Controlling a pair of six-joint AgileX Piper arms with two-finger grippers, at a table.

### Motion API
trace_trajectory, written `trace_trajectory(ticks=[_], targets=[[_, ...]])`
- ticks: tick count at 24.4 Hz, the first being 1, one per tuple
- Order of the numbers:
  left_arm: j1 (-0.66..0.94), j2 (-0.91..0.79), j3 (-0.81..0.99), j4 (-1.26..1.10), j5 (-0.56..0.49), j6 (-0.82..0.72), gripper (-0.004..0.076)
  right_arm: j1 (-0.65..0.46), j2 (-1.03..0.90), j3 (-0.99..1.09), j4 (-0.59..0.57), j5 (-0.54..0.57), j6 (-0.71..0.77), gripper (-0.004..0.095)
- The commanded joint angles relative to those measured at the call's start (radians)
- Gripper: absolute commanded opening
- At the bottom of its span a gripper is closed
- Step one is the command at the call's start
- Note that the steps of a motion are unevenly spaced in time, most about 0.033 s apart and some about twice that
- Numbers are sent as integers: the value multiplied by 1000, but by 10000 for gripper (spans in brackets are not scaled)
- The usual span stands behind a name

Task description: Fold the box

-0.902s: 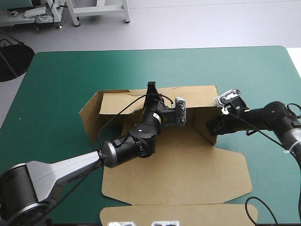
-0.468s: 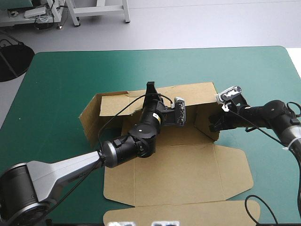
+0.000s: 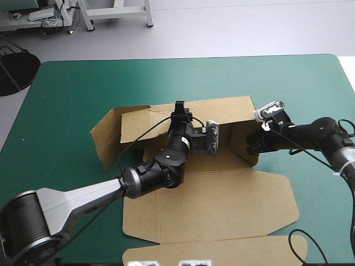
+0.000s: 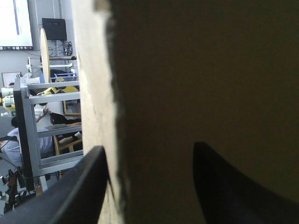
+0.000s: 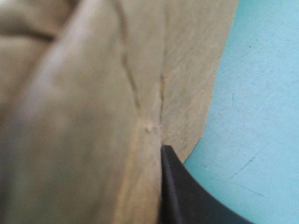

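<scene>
We see the brown box (image 3: 222, 194), teal-green cover (image 3: 83, 94) all round it, left gripper (image 3: 178, 105) spread astride its back wall (image 3: 233, 111), right gripper (image 3: 252, 148) pinching its right wall (image 3: 239, 138), which could spring flat if released.

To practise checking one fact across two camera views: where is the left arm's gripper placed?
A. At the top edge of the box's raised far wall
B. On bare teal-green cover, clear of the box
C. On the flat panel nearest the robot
A: the high view shows the left gripper at the top edge of the box's raised far wall, and in the left wrist view its black fingers stand on either side of that board.
</scene>
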Motion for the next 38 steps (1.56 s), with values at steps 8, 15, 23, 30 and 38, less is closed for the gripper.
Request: trace_trajectory(ticks=[8, 15, 23, 30, 38], targets=[[-107, -31, -12, 169, 200, -46, 335, 8, 1, -5, 19, 70, 6, 4], [-231, -110, -12, 194, 222, -151, 240, 8, 1, -5, 19, 70, 6, 4], [-320, -193, -12, 191, 266, -205, 240, 8, 1, -5, 19, 70, 10, 4], [-372, -312, -12, 223, 266, -318, 240, 8, 1, -5, 19, 70, 15, 4], [-307, -475, -18, 362, 256, -418, 232, 8, 1, -7, 23, 72, 45, 4]])
